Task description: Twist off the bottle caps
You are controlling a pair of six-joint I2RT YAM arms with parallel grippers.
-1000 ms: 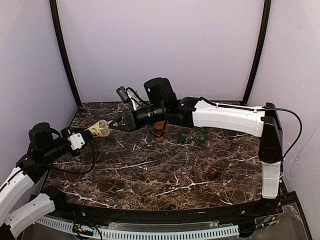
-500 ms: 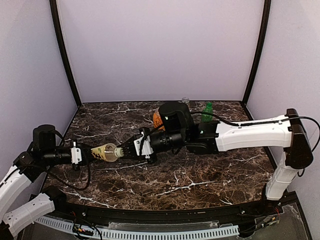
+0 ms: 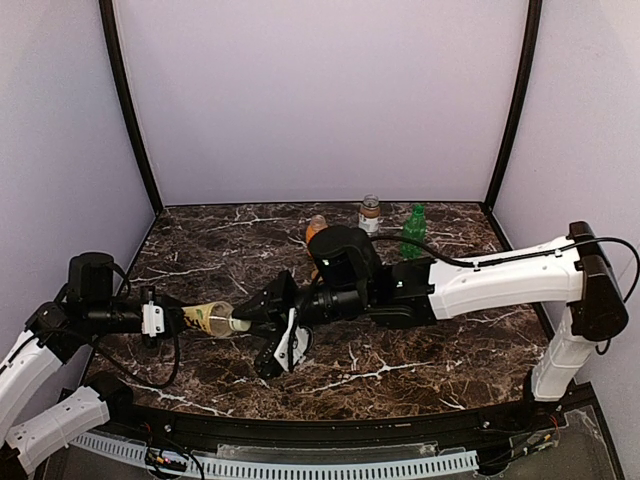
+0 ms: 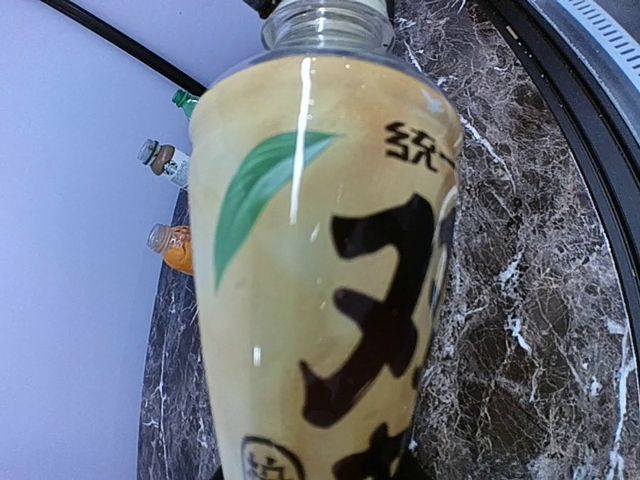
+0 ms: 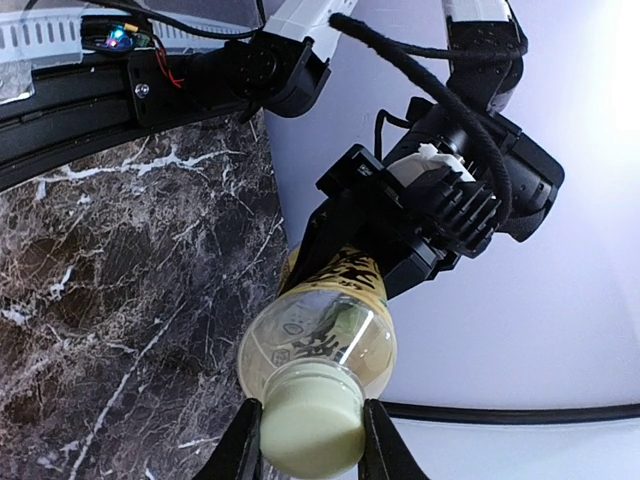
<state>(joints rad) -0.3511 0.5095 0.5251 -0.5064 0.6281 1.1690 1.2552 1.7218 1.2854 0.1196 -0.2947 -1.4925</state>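
Observation:
A tea bottle [image 3: 208, 318] with a tan label and black characters lies level above the table. My left gripper [image 3: 188, 318] is shut on its lower body. The label [image 4: 320, 250] fills the left wrist view and hides that gripper's fingers. The bottle's pale yellow cap [image 5: 310, 437] points at the right wrist camera. My right gripper [image 5: 310, 447] is shut on that cap, one finger [image 5: 240, 450] on each side. In the top view the right gripper [image 3: 246, 322] meets the bottle's neck left of the table's centre.
Three small bottles stand at the back of the marble table [image 3: 420, 350]: an orange one [image 3: 316, 228], a brown one [image 3: 370, 213] and a green one [image 3: 414, 228]. The right arm [image 3: 480, 285] stretches across the table's middle. Black corner posts and purple walls enclose the table.
Both grippers came forward and down from the back left, the bottle with them. The right arm swung off the back bottles and its wrist has turned while gripping the cap.

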